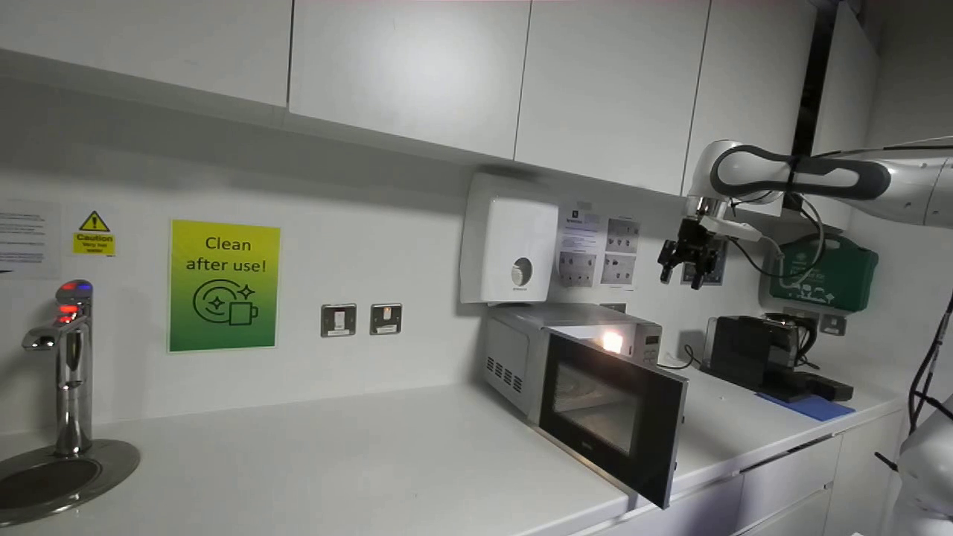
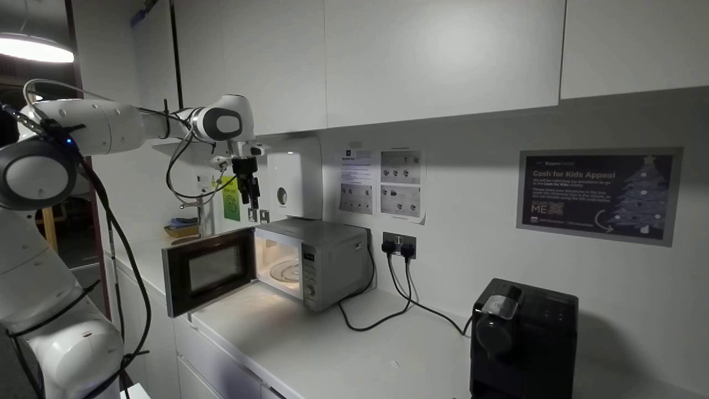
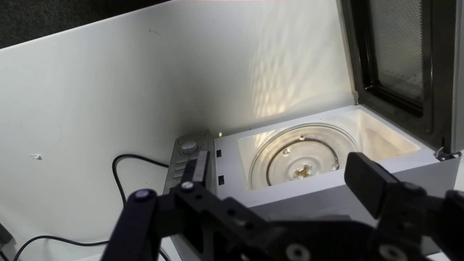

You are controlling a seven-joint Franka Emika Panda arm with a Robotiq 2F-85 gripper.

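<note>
My gripper point(image 1: 681, 280) is black, open and empty. It points down in the air above the microwave, apart from it; it also shows in an exterior view point(image 2: 252, 203) and in the wrist view point(image 3: 279, 159). The silver microwave point(image 1: 514, 346) point(image 2: 343, 260) stands on the white counter with its door point(image 1: 663, 432) point(image 2: 176, 277) point(image 3: 443, 90) swung wide open. Its inside is lit. A round glass turntable point(image 3: 304, 150) point(image 2: 285, 270) lies inside with nothing on it. The microwave's control panel point(image 2: 310, 271) with knob and buttons shows in the wrist view behind a finger.
A black coffee machine point(image 1: 744, 353) point(image 2: 545, 343) stands on the counter point(image 1: 335, 461) beyond the microwave. Black cables point(image 2: 382, 324) run to a wall socket point(image 2: 399, 244). A paper towel dispenser point(image 1: 514, 238) hangs over the microwave, under wall cupboards point(image 1: 409, 67). A tap point(image 1: 72, 372) stands far off.
</note>
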